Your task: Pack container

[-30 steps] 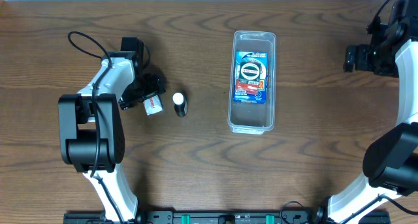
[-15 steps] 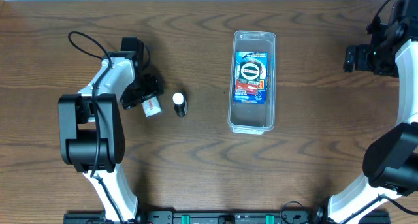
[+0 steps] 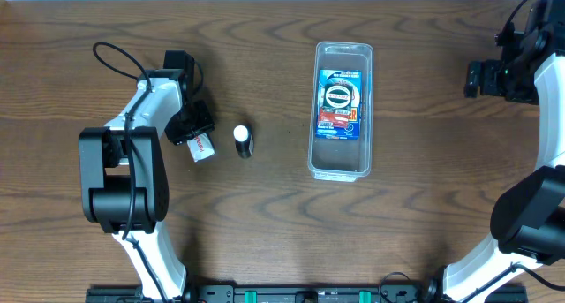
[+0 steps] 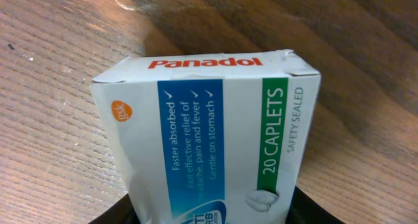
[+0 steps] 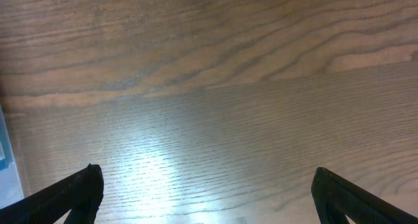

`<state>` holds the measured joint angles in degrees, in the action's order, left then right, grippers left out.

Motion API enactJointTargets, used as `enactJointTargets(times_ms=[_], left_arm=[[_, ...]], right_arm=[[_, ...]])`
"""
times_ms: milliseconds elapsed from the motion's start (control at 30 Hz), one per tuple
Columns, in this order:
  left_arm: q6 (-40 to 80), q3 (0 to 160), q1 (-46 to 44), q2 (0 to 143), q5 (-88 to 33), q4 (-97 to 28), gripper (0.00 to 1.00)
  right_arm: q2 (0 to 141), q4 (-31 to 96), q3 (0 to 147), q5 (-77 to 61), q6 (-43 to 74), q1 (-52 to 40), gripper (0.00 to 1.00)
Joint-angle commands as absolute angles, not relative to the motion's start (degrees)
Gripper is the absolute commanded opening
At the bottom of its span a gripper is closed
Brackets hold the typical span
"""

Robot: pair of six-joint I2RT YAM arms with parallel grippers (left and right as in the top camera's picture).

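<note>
The container (image 3: pixel 342 166) is a clear long tub at centre right of the table, with a blue and red packet (image 3: pixel 339 102) lying flat in it. A white Panadol box (image 3: pixel 203 147) lies on the wood at the left. My left gripper (image 3: pixel 195 135) is shut on the far end of it. In the left wrist view the Panadol box (image 4: pixel 209 119) fills the space between the dark fingers (image 4: pixel 114 214), which press on both of its sides. My right gripper (image 3: pixel 477 78) hangs open over bare wood at the far right, and in its own view the right gripper (image 5: pixel 209 191) holds nothing.
A small dark bottle with a white cap (image 3: pixel 243 140) lies just right of the Panadol box, between it and the container. The left arm's cable (image 3: pixel 115 56) loops over the table at the back left.
The left gripper's jaws have closed onto the Panadol box, and the box has shifted a little to the left and turned. The right arm has not moved.
</note>
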<state>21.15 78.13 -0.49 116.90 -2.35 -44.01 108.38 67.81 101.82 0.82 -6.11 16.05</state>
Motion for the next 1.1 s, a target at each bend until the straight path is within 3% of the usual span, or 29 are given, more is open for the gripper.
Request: enactJointTargets(times_ms=[0, 400, 733, 900, 1067], left_arm=[[21.1, 77.3, -0.4, 117.5, -0.6, -45.0, 0.50], [21.1, 84.1, -0.4, 114.3, -0.6, -52.2, 0.50], [21.1, 88.9, -1.3, 98.5, -1.0, -56.3, 0.50], [21.8, 89.6, -6.5, 86.7, -1.0, -55.8, 0.50], [24.4, 89.6, -17.9, 78.4, -1.0, -53.0, 0.50]], right_arm=[[108.8, 67.7, 101.8, 0.6, -6.7, 16.3, 0.99], [108.8, 67.7, 101.8, 0.6, -6.7, 16.4, 0.99], [108.8, 67.7, 101.8, 0.6, -6.7, 16.5, 0.99], [108.8, 67.7, 101.8, 0.6, -6.7, 16.5, 0.99], [108.8, 67.7, 101.8, 0.6, -6.7, 16.5, 0.99]])
